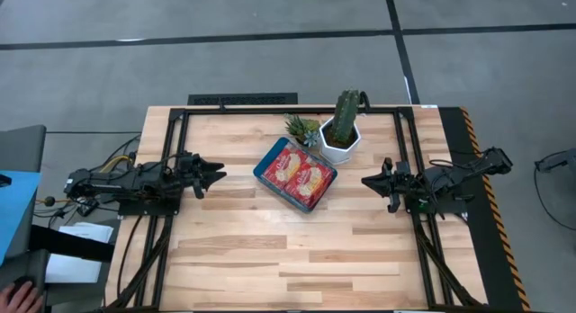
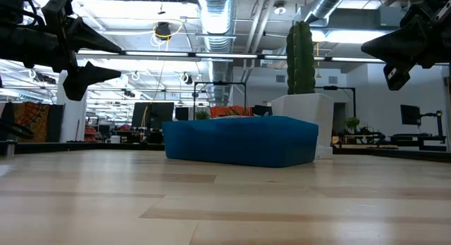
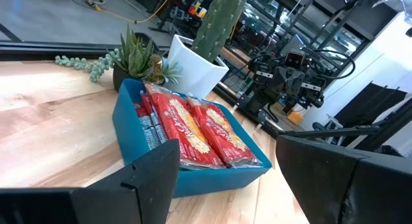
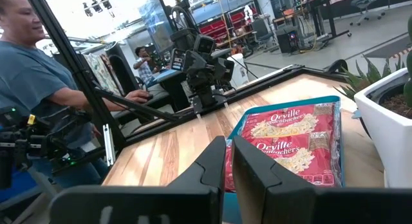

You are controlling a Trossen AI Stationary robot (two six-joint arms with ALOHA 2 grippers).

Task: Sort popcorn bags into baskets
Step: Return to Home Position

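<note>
Table (image 1: 234, 250) of pale wood carries one teal tray (image 1: 258, 173) near its middle. Two grippers flank it, well apart: left gripper (image 1: 219, 176) spread wide and empty, right gripper (image 1: 367, 181) pressed nearly together, empty. Two popcorn bags (image 1: 297, 174) lie topmost in the tray; those beneath cannot be counted.

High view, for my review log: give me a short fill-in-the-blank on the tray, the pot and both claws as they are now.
The popcorn bags lie inside the ___ tray.
The white pot beside the tray holds a ___.
The left claw hangs above the table with its fingers ___.
The right claw holds ___.
Missing words: blue; cactus; open; nothing.
</note>
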